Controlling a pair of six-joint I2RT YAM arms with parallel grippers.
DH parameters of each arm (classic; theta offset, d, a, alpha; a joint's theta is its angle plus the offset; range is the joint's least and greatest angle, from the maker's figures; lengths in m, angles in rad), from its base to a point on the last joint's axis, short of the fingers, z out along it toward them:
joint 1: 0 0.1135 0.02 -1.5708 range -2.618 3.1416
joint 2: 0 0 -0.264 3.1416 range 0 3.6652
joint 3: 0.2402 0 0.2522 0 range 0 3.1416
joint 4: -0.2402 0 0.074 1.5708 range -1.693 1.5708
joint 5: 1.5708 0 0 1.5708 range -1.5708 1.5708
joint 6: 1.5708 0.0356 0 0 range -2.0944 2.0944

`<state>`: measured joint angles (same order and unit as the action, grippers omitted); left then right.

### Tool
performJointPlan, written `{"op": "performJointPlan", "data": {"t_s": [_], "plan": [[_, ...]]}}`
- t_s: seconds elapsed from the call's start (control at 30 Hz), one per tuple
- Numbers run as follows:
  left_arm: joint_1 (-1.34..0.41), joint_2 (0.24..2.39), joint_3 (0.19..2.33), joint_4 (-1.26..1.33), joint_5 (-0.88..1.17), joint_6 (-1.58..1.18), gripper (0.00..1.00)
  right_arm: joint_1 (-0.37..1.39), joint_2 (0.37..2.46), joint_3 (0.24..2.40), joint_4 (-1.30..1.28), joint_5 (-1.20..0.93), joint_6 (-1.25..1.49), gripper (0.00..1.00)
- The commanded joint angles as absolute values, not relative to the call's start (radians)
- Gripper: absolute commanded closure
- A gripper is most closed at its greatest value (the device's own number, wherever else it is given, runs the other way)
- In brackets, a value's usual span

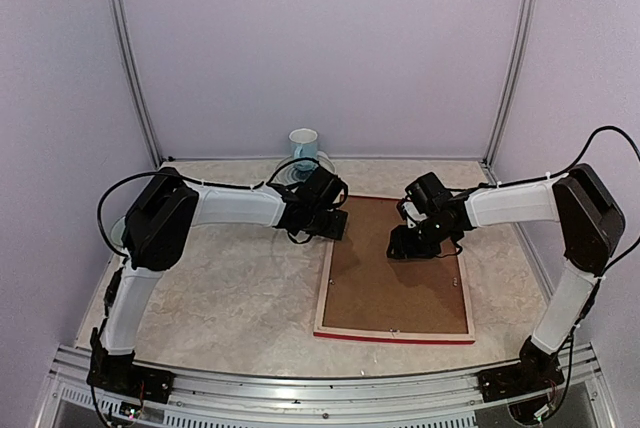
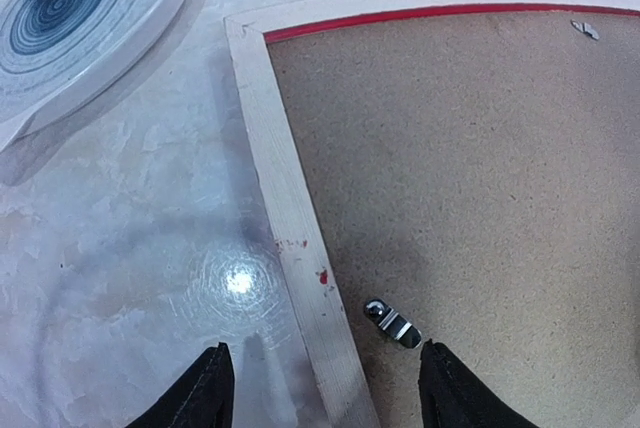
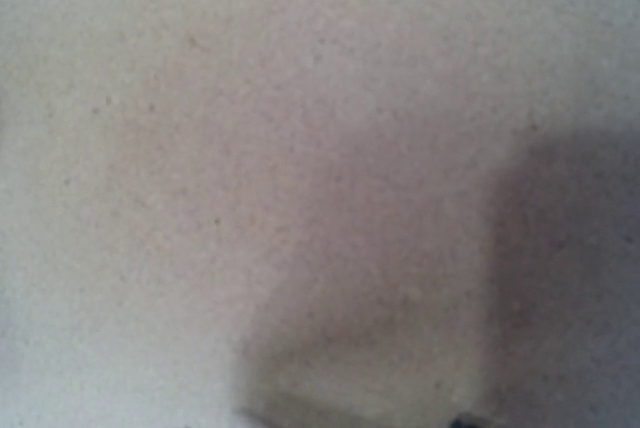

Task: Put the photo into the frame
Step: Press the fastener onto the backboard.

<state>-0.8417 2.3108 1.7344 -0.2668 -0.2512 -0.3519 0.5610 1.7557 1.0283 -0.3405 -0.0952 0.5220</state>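
The frame (image 1: 324, 293) lies face down on the table, pale wood rails up and a red edge along its near side. A brown backing board (image 1: 395, 278) fills it. The photo is hidden. My left gripper (image 1: 335, 226) hovers over the frame's far left rail (image 2: 285, 198), open, its fingertips (image 2: 215, 368) straddling the rail and a small metal clip (image 2: 392, 322). My right gripper (image 1: 412, 240) is down on the board's far right part. The right wrist view shows only blurred brown board (image 3: 300, 148), with no fingers in sight.
A light blue cup (image 1: 303, 143) stands on a ringed saucer (image 2: 90, 28) at the back of the table, just beyond the frame's far left corner. Another small clip (image 2: 585, 29) sits near the frame's far rail. Walls close in the back and sides.
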Motion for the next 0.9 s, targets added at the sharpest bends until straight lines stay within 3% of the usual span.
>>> {"op": "performJointPlan", "data": {"t_s": [0.0, 0.87], "plan": [[-0.834, 2.326, 1.77, -0.241, -0.244, -0.335, 0.37, 0.561, 1.755, 0.992, -0.384, -0.086, 0.536, 0.45], [-0.827, 2.384, 1.829, -0.284, -0.26, -0.311, 0.38, 0.561, 1.768, 0.991, -0.379, -0.087, 0.538, 0.45]]}}
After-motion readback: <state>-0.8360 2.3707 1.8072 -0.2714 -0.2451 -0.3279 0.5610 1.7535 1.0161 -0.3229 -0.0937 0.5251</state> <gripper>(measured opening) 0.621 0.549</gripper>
